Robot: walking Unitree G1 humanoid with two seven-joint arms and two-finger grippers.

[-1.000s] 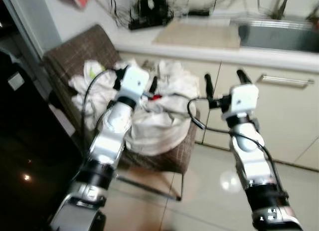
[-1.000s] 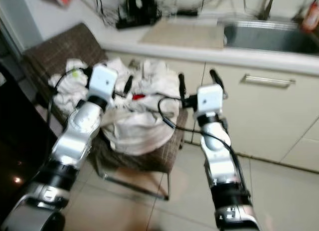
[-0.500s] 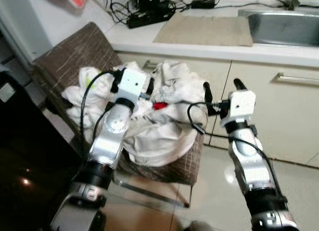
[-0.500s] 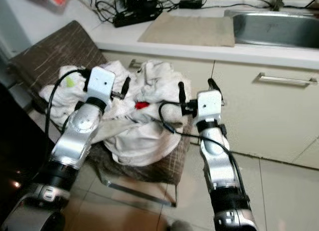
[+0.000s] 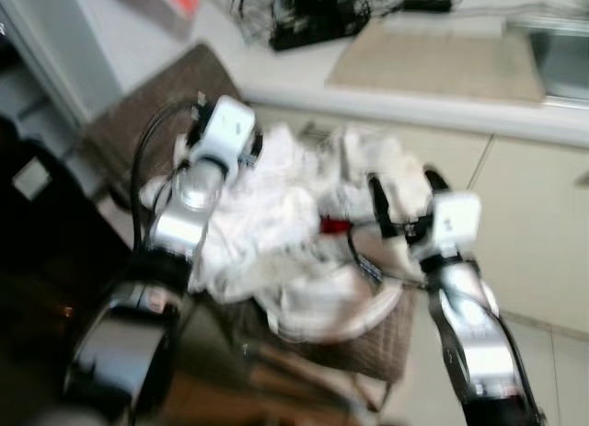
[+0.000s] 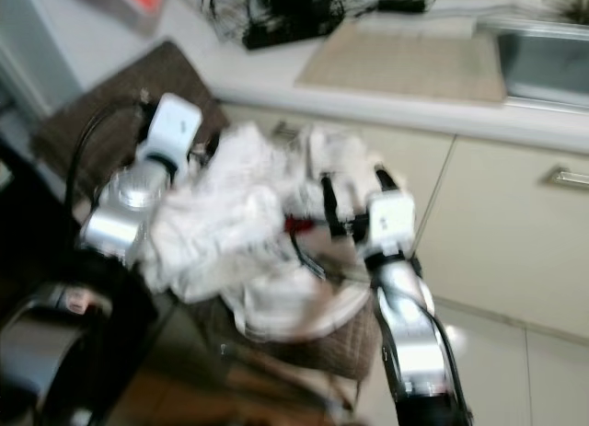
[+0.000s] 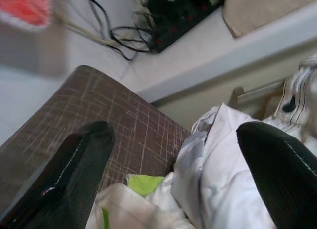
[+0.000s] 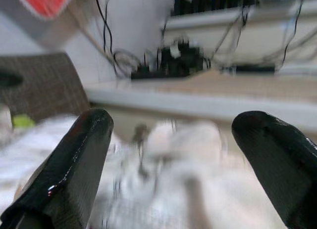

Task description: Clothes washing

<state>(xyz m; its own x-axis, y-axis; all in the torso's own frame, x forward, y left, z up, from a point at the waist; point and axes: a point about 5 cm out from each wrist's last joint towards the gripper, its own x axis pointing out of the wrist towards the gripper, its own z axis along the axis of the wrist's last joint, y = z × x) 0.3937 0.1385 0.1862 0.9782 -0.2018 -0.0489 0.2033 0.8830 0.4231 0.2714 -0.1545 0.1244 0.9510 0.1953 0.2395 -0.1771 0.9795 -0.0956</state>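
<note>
The heap of white clothes (image 5: pixel 294 233) lies crumpled on a brown checked woven chair (image 7: pixel 124 125) against the pale counter (image 6: pixel 386 99); it looks soft, light and limp, so a raised fold near the top is probably the best hold. The left end effector (image 7: pixel 168 164) and right end effector (image 8: pixel 173 155) both hover spread and empty above it.

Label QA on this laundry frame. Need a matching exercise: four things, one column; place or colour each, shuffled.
Things:
1. pile of clothes
2. power strip
3. beige mat
4. green patch

Descriptions:
A. black, tangled with cables
B. flat on the counter beside the sink
C. heaped white on the brown chair
D. among the white fabric

Pairs: 1-C, 2-A, 3-B, 4-D
</note>
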